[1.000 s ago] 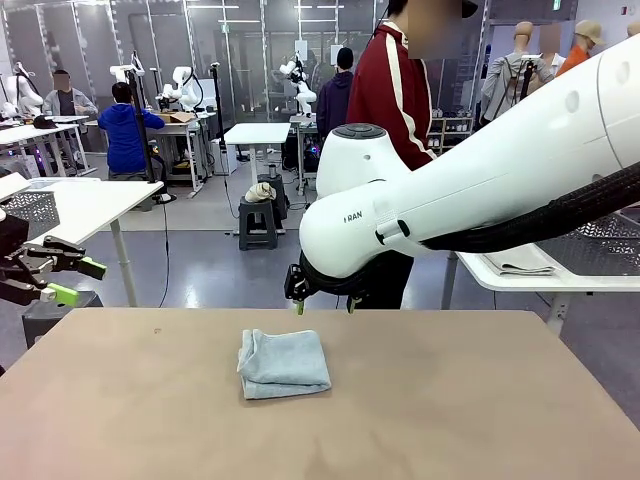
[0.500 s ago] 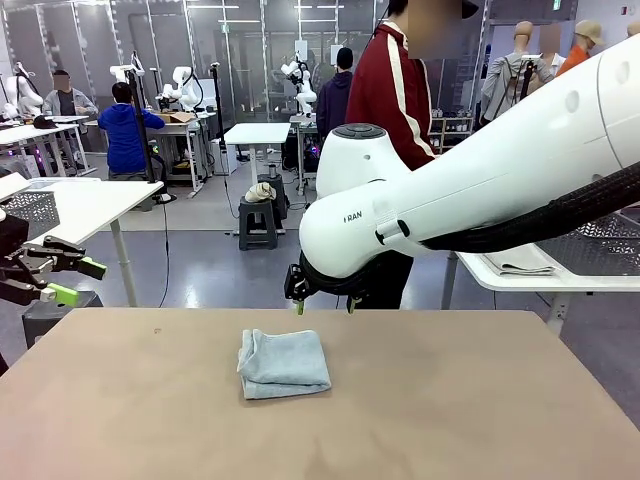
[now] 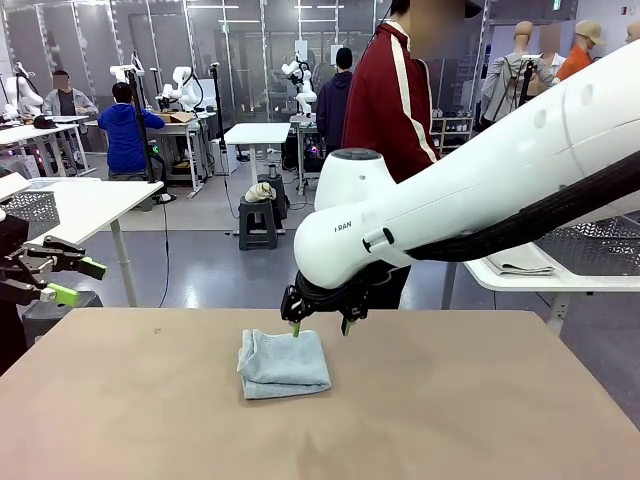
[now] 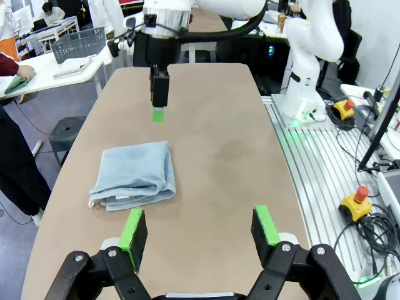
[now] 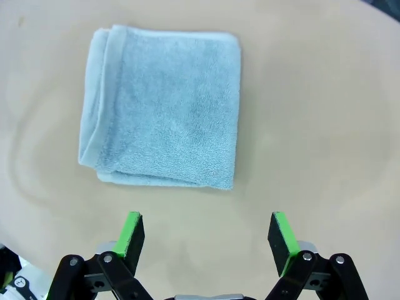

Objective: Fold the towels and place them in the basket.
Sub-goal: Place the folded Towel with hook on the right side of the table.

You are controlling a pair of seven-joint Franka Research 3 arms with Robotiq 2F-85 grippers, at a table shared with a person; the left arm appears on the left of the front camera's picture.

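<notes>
Towel (image 3: pixel 283 362) folded on table (image 3: pixel 480 400); right gripper (image 3: pixel 320 328) near it, left gripper (image 3: pixel 80 282) aside, both open, empty; basket (image 4: pixel 78 44) (contents unclear) apart.

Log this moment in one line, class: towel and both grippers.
towel: folded, on table | right gripper: open, empty, hovering beside towel | left gripper: open, empty, at table's left side

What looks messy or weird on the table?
Nothing really stands out. The pale blue-grey terry-cloth towel lies folded flat on the tan table, its layered edges just a little uneven along one side. The right gripper hovers open beside it.
</notes>
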